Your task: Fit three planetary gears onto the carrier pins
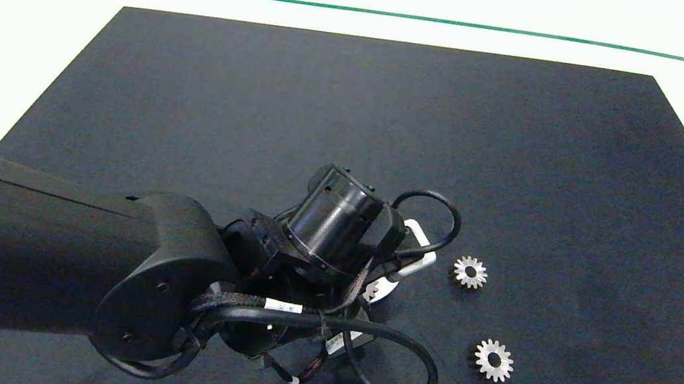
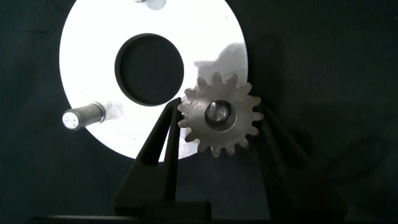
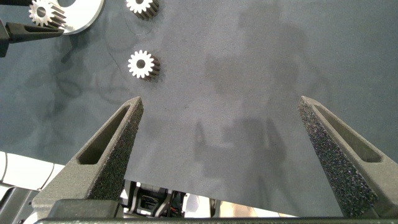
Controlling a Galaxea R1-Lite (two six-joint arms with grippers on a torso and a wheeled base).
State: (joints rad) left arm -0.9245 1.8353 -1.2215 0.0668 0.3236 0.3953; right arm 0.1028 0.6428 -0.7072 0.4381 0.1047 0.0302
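Note:
In the left wrist view the white carrier disc (image 2: 205,37) lies flat on the dark mat. One bare carrier pin (image 2: 78,117) stands near its rim and another pin (image 2: 149,3) shows at the picture's edge. My left gripper (image 2: 219,107) is shut on a silvery planetary gear (image 2: 239,134), which sits over the third pin (image 2: 216,112), visible through the gear's centre hole. Two more gears (image 1: 470,272) (image 1: 494,360) lie flat on the mat to the right of the left arm (image 1: 323,229). My right gripper (image 3: 219,102) hovers open over bare mat, apart from the gears (image 3: 142,64).
The dark mat (image 1: 352,120) covers most of the white table (image 1: 15,39). In the head view the left arm and its cable loops (image 1: 384,365) hide most of the disc. The right arm is outside the head view.

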